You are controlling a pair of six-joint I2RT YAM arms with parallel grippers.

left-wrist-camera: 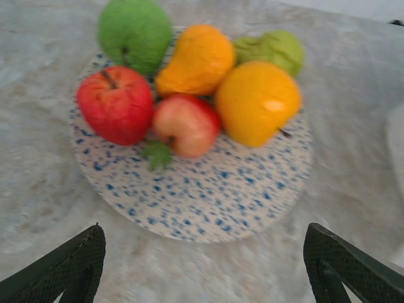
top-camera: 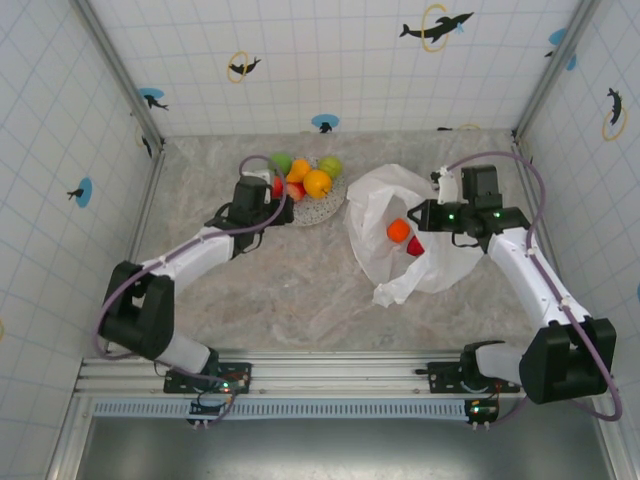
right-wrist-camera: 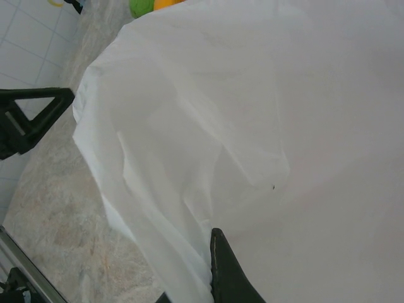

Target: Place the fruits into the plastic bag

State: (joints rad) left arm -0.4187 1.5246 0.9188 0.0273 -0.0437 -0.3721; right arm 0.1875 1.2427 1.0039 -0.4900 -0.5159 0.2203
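Note:
Several fruits lie on a speckled plate [left-wrist-camera: 208, 196]: a green apple [left-wrist-camera: 134, 33], a red apple [left-wrist-camera: 115, 104], a pinkish apple [left-wrist-camera: 186, 125], an orange pear [left-wrist-camera: 197, 59], a yellow-orange fruit [left-wrist-camera: 255, 101] and a green one [left-wrist-camera: 274, 50]. My left gripper [left-wrist-camera: 205, 271] hovers open just short of the plate's near rim, holding nothing. From above it [top-camera: 262, 203] sits at the plate's left side. The white plastic bag [top-camera: 400, 265] lies to the right with an orange fruit [top-camera: 398, 231] and a red fruit [top-camera: 414, 247] inside. My right gripper [top-camera: 432, 213] is shut on the bag's [right-wrist-camera: 252, 126] edge, holding its mouth up.
The plate [top-camera: 318, 210] sits at the back middle of the marble-patterned table. Tiled walls with metal posts close in the left, right and back. Bare tabletop stretches between plate and bag and in front of both.

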